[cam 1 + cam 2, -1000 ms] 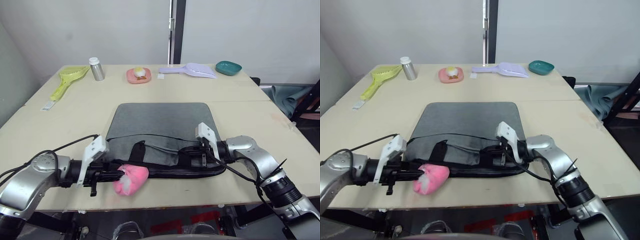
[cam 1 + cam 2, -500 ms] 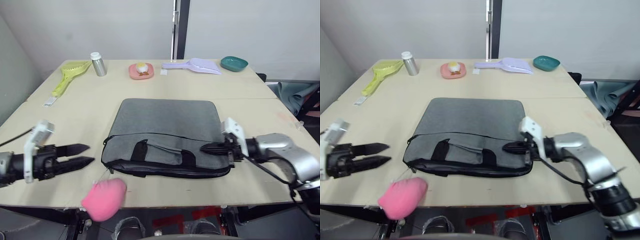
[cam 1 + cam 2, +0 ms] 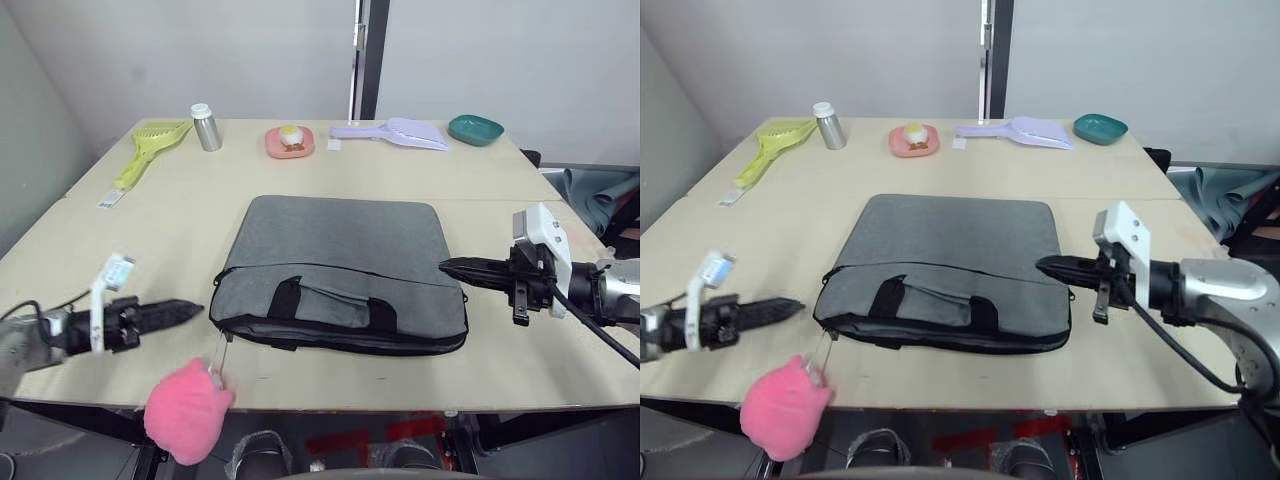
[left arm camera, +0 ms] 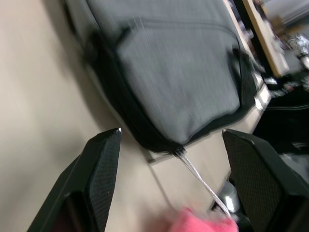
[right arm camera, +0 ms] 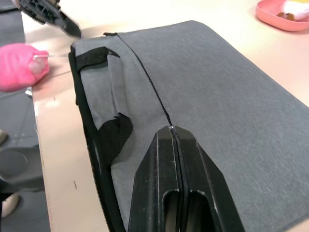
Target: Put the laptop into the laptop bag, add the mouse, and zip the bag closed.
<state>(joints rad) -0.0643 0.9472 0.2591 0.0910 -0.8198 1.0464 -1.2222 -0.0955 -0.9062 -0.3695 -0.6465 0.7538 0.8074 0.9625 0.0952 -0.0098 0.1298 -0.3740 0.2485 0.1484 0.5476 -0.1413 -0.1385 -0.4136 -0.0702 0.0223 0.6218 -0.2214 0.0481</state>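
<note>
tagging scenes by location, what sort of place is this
Probably a lab or test room, not a home: a plain pale table against bare grey walls, with unrelated props lined up at its far edge, such as a metal bottle, a yellow scoop and a teal bowl.

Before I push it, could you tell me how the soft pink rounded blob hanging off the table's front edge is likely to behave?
The soft pink rounded blob looks plush, so it would probably squash rather than slide. It dangles on a thin cord from the flat grey fabric bag, so it would likely swing freely. It seems light.
</note>
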